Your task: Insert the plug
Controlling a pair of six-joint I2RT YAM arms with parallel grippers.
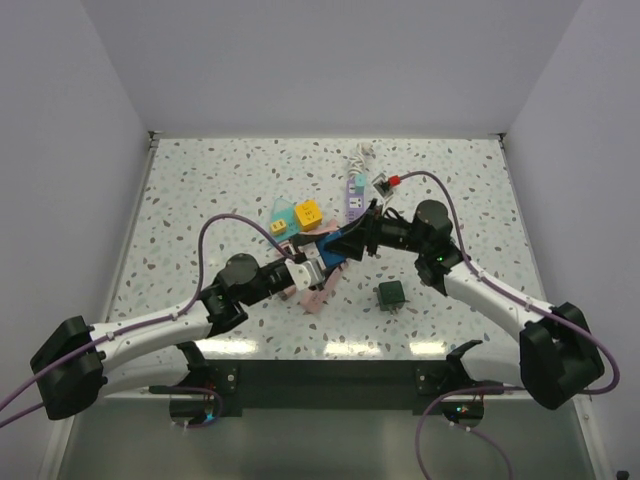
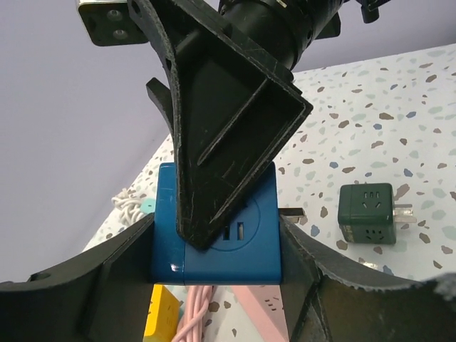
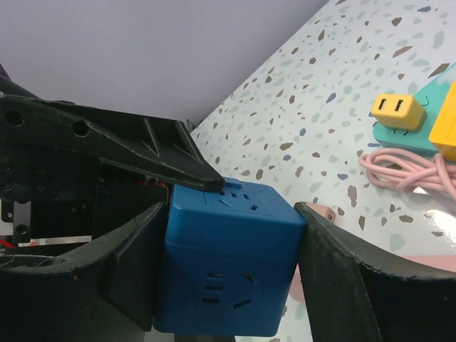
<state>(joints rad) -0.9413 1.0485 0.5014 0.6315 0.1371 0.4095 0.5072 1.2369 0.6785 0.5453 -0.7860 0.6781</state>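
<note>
A blue cube plug adapter (image 2: 214, 249) with socket holes on its faces is held above the table between both arms (image 1: 335, 246). My left gripper (image 2: 214, 246) is opening to let go of it, one finger still at each side. My right gripper (image 3: 231, 263) is shut on the blue cube (image 3: 228, 263), its fingers (image 3: 335, 271) against the other pair of sides; one of them lies across the face seen in the left wrist view. A metal prong (image 2: 293, 212) shows just right of the cube. A dark green cube plug (image 2: 367, 214) lies on the table with its prongs pointing to the front.
Yellow cubes (image 1: 308, 212) on a teal piece (image 3: 417, 139), a coiled pink cable (image 3: 406, 171) and a pink cube (image 1: 318, 298) lie under and beside the grippers. A white and purple power strip (image 1: 353, 195) lies farther back.
</note>
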